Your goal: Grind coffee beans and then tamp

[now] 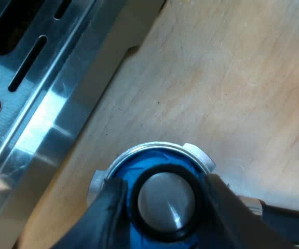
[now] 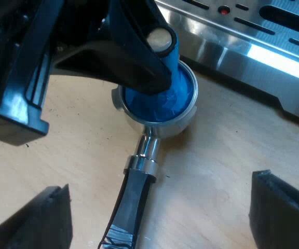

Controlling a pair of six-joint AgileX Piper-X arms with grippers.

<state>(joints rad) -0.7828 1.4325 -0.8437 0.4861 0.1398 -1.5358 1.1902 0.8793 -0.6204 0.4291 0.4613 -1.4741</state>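
Note:
The metal holder (image 1: 199, 153) lies on the wooden table beside the espresso machine's steel base (image 1: 35, 109). A blue tamper (image 1: 167, 203) with a grey top and a black ring stands in its basket. My left gripper (image 1: 165, 196) is shut on the tamper, one black finger on each side. In the right wrist view the same tamper (image 2: 180, 93) sits in the holder (image 2: 165, 127) under the left gripper (image 2: 157, 62). The holder's dark handle (image 2: 136, 192) points away from the machine. My right gripper (image 2: 160, 207) hangs open above that handle, touching nothing.
The machine's drip tray (image 2: 253, 41) with dark slots and a small red dot (image 2: 223, 9) runs close to the holder. Bare wooden table (image 1: 222, 78) lies around the holder and along the handle.

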